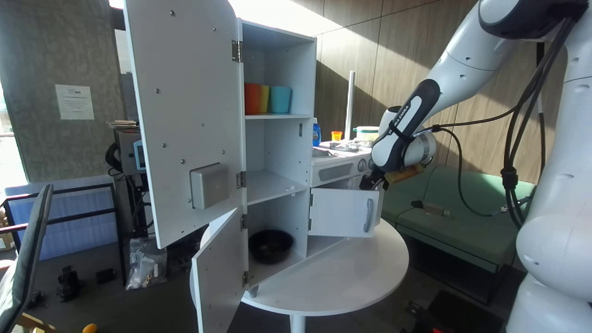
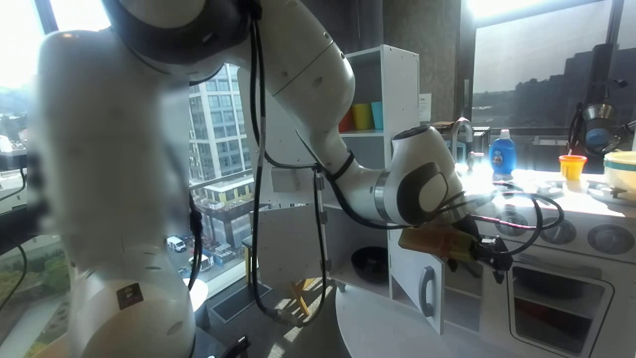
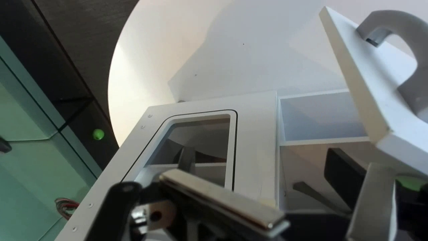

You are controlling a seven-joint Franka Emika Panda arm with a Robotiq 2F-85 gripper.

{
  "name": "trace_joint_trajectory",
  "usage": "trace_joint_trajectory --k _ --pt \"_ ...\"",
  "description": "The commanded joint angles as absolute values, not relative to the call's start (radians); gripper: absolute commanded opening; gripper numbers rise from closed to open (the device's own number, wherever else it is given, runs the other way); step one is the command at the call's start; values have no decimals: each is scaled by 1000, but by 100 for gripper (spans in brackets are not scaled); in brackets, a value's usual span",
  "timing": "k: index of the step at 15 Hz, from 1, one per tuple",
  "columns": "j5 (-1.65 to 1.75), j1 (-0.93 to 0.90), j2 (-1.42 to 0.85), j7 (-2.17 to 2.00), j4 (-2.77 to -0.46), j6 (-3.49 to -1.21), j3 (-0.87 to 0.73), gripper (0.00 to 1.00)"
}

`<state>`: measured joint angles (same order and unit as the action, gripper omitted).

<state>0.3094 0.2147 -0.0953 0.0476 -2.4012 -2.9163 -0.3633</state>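
A wood-panelled wall (image 1: 411, 60) is catching sunlight at the back of the room. The white arm (image 1: 455, 76) is bearing printed lettering: "EMIKA" is showing clearly, while the word ahead of it is running partly under a black strap (image 1: 401, 132). A tall cabinet (image 1: 280, 152) is standing with its doors open on a round table (image 1: 356, 273), alongside a toy kitchen unit (image 3: 255, 140). That unit's small white door (image 1: 340, 212) is hanging open above the tabletop. Near the door's free upper corner, the gripper (image 3: 297, 197) is holding nothing, and its fingers are sitting well apart; whether they are touching the door is hard to tell. A paper sheet (image 1: 74, 101) is carrying lines too small to read. A black bowl (image 1: 271, 246) is resting in the cabinet's bottom compartment. A blue bottle (image 2: 503, 155) is displaying an illegible label. Orange, yellow and blue cups (image 1: 280, 99) are lining an upper shelf.
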Motion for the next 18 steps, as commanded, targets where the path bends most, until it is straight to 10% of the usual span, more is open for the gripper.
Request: trace_joint_trajectory --k 1,18 --pt "414 221 -48 64 -2451 -2860 -362 100" --pt "342 155 64 117 -2790 -3191 -242 100"
